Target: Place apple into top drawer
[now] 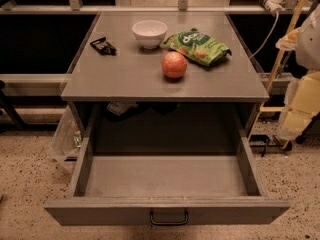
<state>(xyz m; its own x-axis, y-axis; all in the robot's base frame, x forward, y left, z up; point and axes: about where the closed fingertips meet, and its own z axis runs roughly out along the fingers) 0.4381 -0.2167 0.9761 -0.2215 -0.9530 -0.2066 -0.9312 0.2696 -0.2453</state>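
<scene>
The apple (174, 65), round and reddish-orange with paler patches, sits on the grey cabinet top (120, 81), near its front middle. The top drawer (165, 176) is pulled fully out below it, with dark items and a white label showing inside at the back left, and its dark handle (169, 218) is at the front. My gripper (301, 101), pale white and yellowish, hangs at the right edge of the camera view. It is off the cabinet's right side, well to the right of the apple and apart from it.
A white bowl (149, 33) stands behind the apple. A green snack bag (198, 45) lies to the apple's right rear. A small dark packet (103, 46) lies at the back left. A plastic bag (65, 136) hangs by the cabinet's left side. The floor is speckled.
</scene>
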